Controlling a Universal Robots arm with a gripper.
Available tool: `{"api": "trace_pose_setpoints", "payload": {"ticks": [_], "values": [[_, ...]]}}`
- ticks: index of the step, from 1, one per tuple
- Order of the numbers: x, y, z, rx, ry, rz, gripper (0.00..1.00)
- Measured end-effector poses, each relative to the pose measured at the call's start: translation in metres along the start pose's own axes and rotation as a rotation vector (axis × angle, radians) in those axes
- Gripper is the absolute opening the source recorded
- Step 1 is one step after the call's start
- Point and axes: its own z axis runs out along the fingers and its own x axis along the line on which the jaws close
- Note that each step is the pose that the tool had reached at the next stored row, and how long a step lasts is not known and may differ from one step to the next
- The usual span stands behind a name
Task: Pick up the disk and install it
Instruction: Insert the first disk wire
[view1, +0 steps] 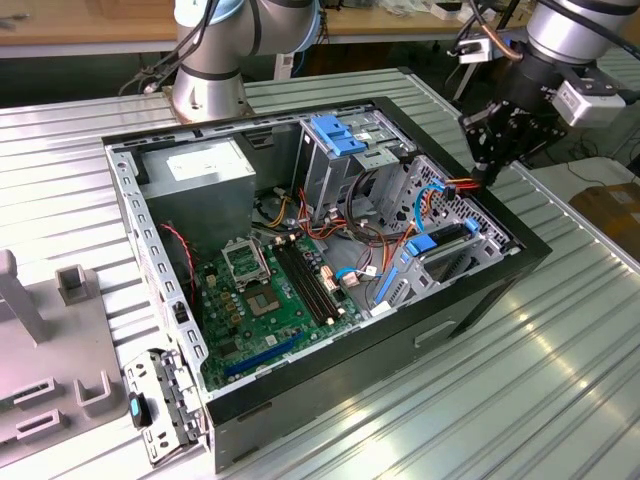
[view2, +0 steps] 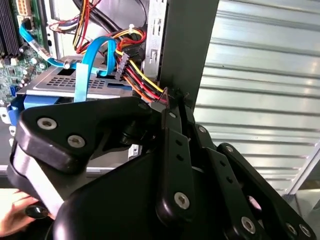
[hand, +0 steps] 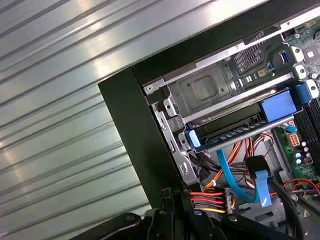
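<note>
The flat grey-metal hard drive (hand: 235, 125), edged by a bright blue plastic carrier frame, is seen seated lengthwise in a bay of the silver drive cage (hand: 210, 90), beside the black case's corner (hand: 135, 125).

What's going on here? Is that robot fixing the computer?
A robot arm is working on an open computer case lying on a ribbed metal table. The disk, edged in its blue frame, sits in a drive bay at one corner of the case. The gripper hangs at that corner, its tip close to the red, orange and yellow power wires.
</note>
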Motion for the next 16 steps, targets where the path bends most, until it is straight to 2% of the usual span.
{"api": "trace_pose_setpoints", "payload": {"ticks": [2, 4, 6, 7, 8, 9, 13, 15, 16], "values": [[0.0, 0.0, 0.0, -0.0031, 0.0017, 0.034, 0.17], [0.0, 0.0, 0.0003, -0.0117, 0.0062, 0.126, 0.17], [-0.0001, 0.0001, 0.0005, -0.0144, 0.0075, 0.156, 0.17], [-0.0001, 0.0001, 0.0006, -0.0183, 0.0095, 0.197, 0.17], [-0.0068, 0.0038, 0.0, -0.0212, 0.011, 0.227, 0.17], [-0.0119, 0.0061, -0.0006, -0.0211, 0.011, 0.227, 0.17], [-0.0164, 0.0082, -0.0002, -0.023, 0.0121, 0.244, 0.17], [-0.0165, 0.0083, 0.0005, -0.0263, 0.0137, 0.276, 0.17], [-0.0166, 0.0083, 0.001, -0.0295, 0.0154, 0.311, 0.17]]}}
